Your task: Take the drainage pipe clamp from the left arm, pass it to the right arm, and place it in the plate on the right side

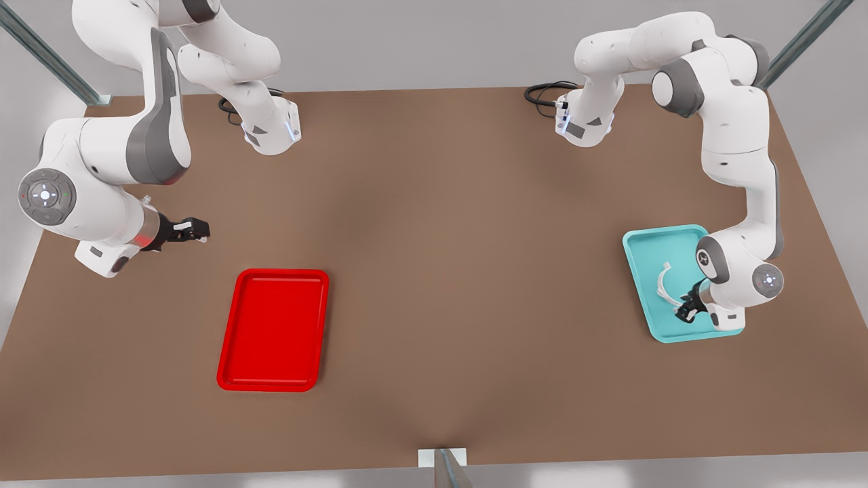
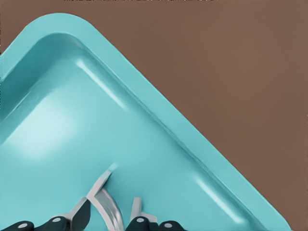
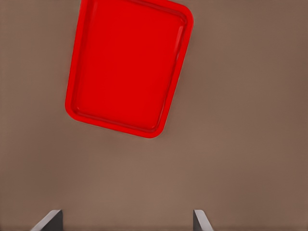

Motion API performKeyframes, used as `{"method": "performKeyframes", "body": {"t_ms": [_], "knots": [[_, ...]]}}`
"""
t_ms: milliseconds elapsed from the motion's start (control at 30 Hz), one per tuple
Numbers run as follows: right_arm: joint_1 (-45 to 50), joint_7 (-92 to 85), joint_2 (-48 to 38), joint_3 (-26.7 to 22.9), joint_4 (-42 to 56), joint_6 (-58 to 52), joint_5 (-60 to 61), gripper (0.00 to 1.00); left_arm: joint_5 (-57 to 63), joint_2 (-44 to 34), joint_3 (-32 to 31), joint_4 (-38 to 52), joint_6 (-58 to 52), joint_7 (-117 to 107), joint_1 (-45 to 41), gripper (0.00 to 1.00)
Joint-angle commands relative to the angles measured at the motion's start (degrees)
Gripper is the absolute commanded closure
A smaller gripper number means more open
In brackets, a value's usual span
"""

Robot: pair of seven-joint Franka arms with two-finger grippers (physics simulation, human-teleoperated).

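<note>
The white C-shaped drainage pipe clamp [image 1: 660,285] lies in a teal tray [image 1: 652,252] at the front view's right. My left gripper [image 1: 686,308] is low over that tray at the clamp's near end. In the left wrist view its fingers [image 2: 79,215] stand open on either side of the clamp's curved strip [image 2: 108,202], above the tray floor [image 2: 72,120]. The red plate [image 1: 271,329] lies at the front view's left with nothing in it. My right gripper [image 1: 196,230] hovers open beyond the plate, nothing between its fingertips [image 3: 50,220], and the red plate [image 3: 127,67] lies ahead of it.
The brown table [image 1: 441,271] carries both trays, far apart. The two arm bases [image 1: 271,129] [image 1: 583,122] stand at the back with black cables beside them. A metal post [image 1: 447,468] rises at the front edge's middle.
</note>
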Motion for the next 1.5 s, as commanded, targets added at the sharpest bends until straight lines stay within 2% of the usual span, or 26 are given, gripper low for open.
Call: {"method": "performKeyframes", "body": {"t_ms": [0, 33, 100, 167, 300, 467, 533, 600, 700, 733, 833, 967, 1033, 1100, 1200, 1367, 1467], "knots": [[0.0, 0.0, -0.1, 0.0, 0.0, -0.1, 0.0, 0.0, -0.1, -0.1, 0.0, 0.0, 0.7, -8.6, 0.1, 0.43], [0.0, 0.0, -0.1, 0.0, 0.0, -0.1, 0.0, 0.0, -0.1, -0.1, 0.0, 0.0, 0.7, -8.6, 0.1, 0.44], [0.0, 0.0, -0.1, 0.0, 0.0, -0.1, 0.0, 0.0, -0.1, -0.1, 0.1, 0.0, 0.6, -8.9, 0.1, 0.65], [0.0, 0.0, -0.1, 0.0, 0.0, -0.1, 0.0, 0.0, -0.1, -0.1, 0.0, 0.0, 0.6, -8.9, 0.1, 0.79], [0.0, 0.0, 0.0, 0.0, 0.0, 0.0, 0.0, 0.0, -0.1, -1.9, 0.0, 0.1, -3.6, -8.6, -0.2, 0.79], [0.0, 0.0, 0.1, 0.0, 0.2, 0.3, 0.0, 0.0, -0.6, -11.5, 0.0, 0.7, -17.9, -8.7, -5.0, 0.79], [1.6, 0.0, 1.3, 0.1, 0.7, 0.7, 0.0, 0.0, -3.7, -11.7, -0.1, 3.3, -22.6, -8.8, -8.2, 0.79], [3.1, 0.0, 4.5, 0.2, 2.0, 2.0, 3.0, 0.0, -3.9, -10.3, -3.8, 12.4, -31.8, -13.7, -8.5, 0.79], [6.6, 0.3, 9.3, 0.2, 4.3, 6.5, 7.8, 0.0, -3.4, -8.2, -14.8, 17.3, -31.8, -28.8, -8.9, 0.79], [8.3, 0.5, 9.9, 0.2, 4.3, 8.6, 9.1, 0.0, -1.4, -7.5, -16.7, 18.0, -31.3, -34.5, -12.0, 0.79], [14.9, 18.7, 11.7, 0.2, 3.7, 16.2, 9.9, 0.0, -0.5, -1.7, -16.7, 26.4, -31.1, -54.5, -22.5, 0.79], [21.5, 34.1, 13.9, 0.2, 3.5, 21.8, 11.2, 0.0, -0.4, 5.2, -16.7, 37.1, -31.0, -79.2, -29.2, 0.79], [24.4, 39.5, 15.1, 0.2, 3.4, 23.6, 11.1, 0.0, -0.9, 5.9, -16.7, 39.0, -30.8, -91.2, -30.9, 0.79], [26.3, 44.1, 15.1, 0.2, 2.0, 25.5, 11.1, 0.0, -2.0, 6.7, -18.4, 39.7, -26.1, -99.4, -31.3, 0.79], [29.8, 49.7, 14.7, 0.2, -2.7, 34.6, 11.1, 0.0, -1.9, 7.9, -18.4, 41.7, -25.3, -111.3, -32.1, 0.79], [34.0, 50.8, 14.6, 0.2, -9.6, 50.9, 11.1, 0.0, -3.1, 8.9, -18.6, 41.8, -20.0, -113.3, -32.7, 0.79], [35.3, 50.6, 16.7, 0.2, -9.7, 58.0, 10.5, 0.0, -3.1, 10.0, -18.5, 42.3, -18.3, -113.6, -34.5, 0.79]]}}
